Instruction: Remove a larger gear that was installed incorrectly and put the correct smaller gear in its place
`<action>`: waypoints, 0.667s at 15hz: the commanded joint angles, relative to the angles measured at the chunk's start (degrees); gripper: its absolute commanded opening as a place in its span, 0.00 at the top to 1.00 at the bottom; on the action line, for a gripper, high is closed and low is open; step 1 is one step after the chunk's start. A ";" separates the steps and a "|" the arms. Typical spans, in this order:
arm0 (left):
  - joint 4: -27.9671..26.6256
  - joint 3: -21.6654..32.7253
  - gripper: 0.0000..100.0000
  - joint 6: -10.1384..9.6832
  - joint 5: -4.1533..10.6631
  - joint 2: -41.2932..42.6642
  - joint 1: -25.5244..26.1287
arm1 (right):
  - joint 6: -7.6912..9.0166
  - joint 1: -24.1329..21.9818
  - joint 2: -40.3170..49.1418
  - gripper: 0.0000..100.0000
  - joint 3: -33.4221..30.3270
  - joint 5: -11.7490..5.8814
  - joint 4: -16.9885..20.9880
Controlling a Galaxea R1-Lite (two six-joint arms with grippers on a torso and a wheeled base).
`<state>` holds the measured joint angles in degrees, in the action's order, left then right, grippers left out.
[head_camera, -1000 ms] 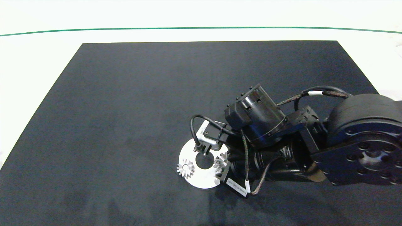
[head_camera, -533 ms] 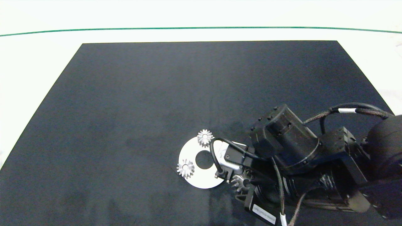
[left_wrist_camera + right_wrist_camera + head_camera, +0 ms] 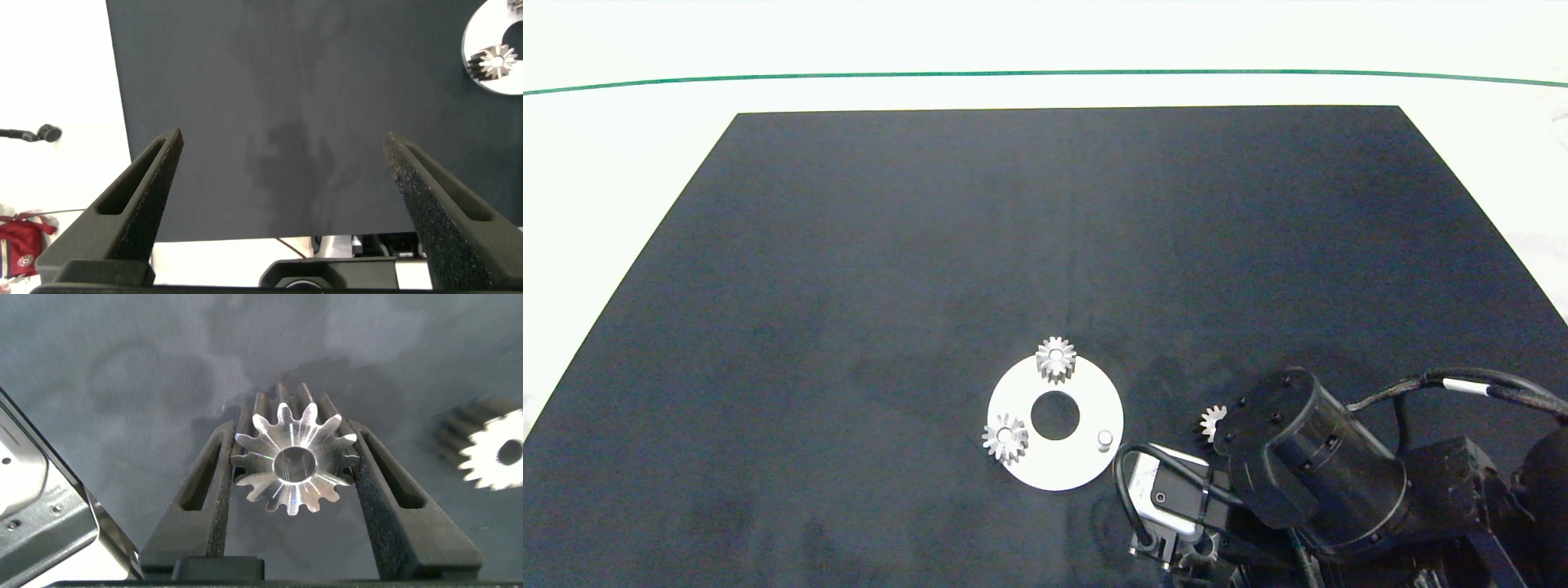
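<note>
- The left gripper point(image 3: 283, 139) hangs over the near left part of the black mat point(image 3: 849, 245), fingers spread wide with nothing between them. This arm does not show in the head view.
- One white disc point(image 3: 1021, 392) with a round centre hole lies flat on the mat, near its front edge.
- Two mounted gears sit on the disc, one point(image 3: 1005, 437) at its left rim and one point(image 3: 1055, 359) at its far rim. Both are small and stubby-toothed.
- One bare peg point(image 3: 1105, 439) stands on the right side of the disc.
- One smaller gear point(image 3: 1211, 422) lies loose on the mat to the right of the disc. The right arm half hides it, so its tooth shape is only probably the same as that of the mounted pair.
- That makes four gears in all, counting the one being held.
- The right arm comes in from the lower right corner, wrist bent down, just off the disc's right front edge.
- The right gripper point(image 3: 290, 425) is clamped on the larger gear point(image 3: 294, 469). A finger presses on each side of its long pointed teeth, and the gear is held flat above the mat, clear of the disc.
</note>
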<state>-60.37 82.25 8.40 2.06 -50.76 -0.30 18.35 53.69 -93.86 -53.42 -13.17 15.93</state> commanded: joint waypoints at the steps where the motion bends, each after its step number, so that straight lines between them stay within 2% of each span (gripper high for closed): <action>1: -0.36 0.02 0.00 0.13 0.05 -0.04 -0.05 | 0.02 0.01 -0.19 0.57 1.56 -0.11 0.06; 4: -0.36 0.02 0.00 0.13 0.05 -0.04 -0.05 | 0.11 0.01 -0.19 0.57 1.65 -0.19 0.24; 5: -0.36 0.02 0.00 0.13 0.05 -0.13 -0.05 | 0.20 0.01 -0.19 0.00 1.74 -0.19 0.24; 10: -0.36 0.02 0.00 0.13 0.05 -0.04 -0.05 | 0.29 -0.07 0.52 0.00 2.09 -0.19 0.15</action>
<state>-60.37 82.27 8.48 2.08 -50.76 -0.33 18.52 53.64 -93.53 -51.37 -13.28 16.03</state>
